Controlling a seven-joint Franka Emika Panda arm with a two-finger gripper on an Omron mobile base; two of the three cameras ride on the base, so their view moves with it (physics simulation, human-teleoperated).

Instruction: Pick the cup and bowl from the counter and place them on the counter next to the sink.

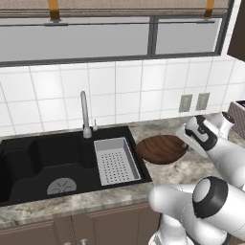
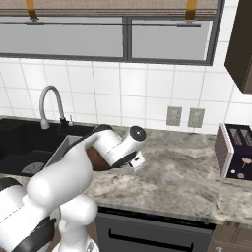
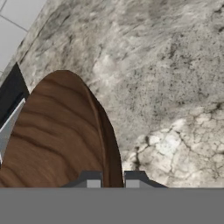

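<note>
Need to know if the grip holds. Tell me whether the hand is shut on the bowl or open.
Shut on the bowl: in the hand view the hand has its fingertips close together, pinching the bowl's wooden rim beside the sink.

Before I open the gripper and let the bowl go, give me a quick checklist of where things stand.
1. Gripper shut on the bowl's rim: ok.
2. Bowl over the counter, not the sink: ok.
3. Bowl beside the sink's tray: ok.
4. Bowl resting flat on the counter: not yet.
5. Bowl clear of the sink's edge: cannot tell, it looks very close.
6. Cup already placed: cannot tell, no cup in view.
</note>
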